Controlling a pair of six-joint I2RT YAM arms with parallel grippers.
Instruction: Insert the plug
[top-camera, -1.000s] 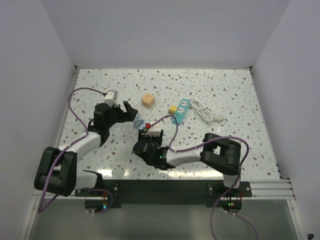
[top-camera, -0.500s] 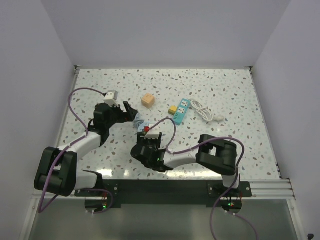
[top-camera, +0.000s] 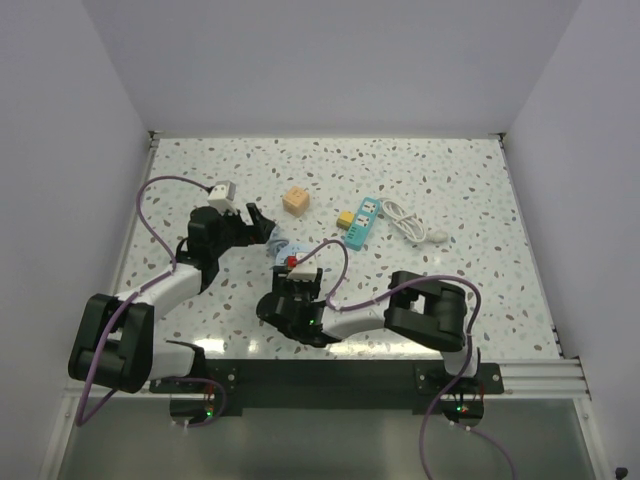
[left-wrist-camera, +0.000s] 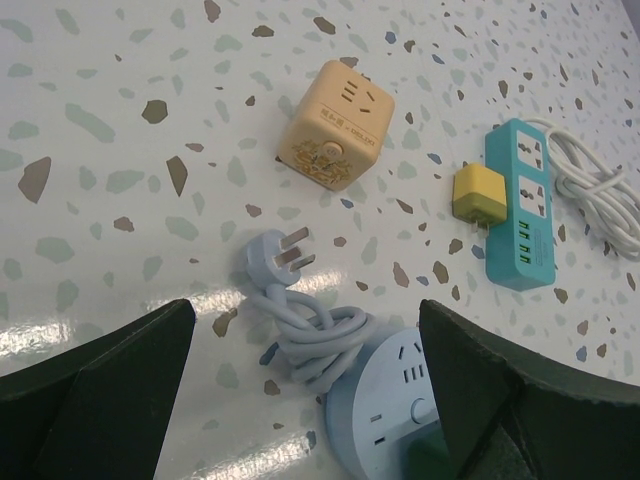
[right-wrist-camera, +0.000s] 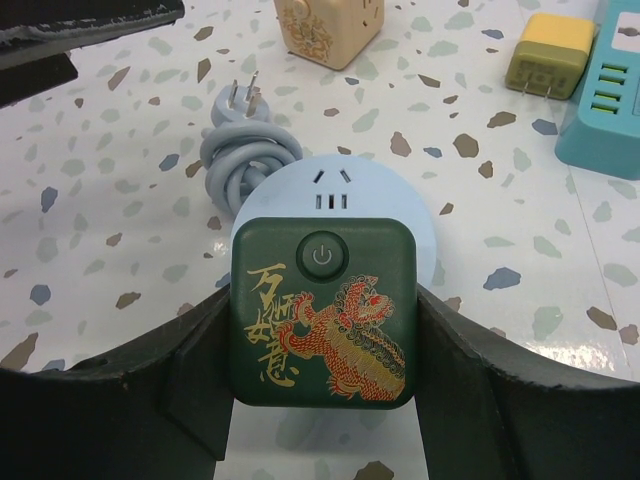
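The right claw (right-wrist-camera: 322, 340) was closed part-way on the small dark green cube-shaped plug (right-wrist-camera: 322, 310), gripping it at both sides. The plug's gold-and-red dragon face and round power button were turned toward the wrist camera, and its prongs were out of sight. The plug sat at the near edge of a round pale blue socket hub (right-wrist-camera: 335, 185) on the speckled terrazzo table (right-wrist-camera: 120, 250), though whether it touched the hub could not be told; the left claw (left-wrist-camera: 300, 390) stood spread wide and empty near that hub's coiled grey-blue cable (left-wrist-camera: 300, 330).
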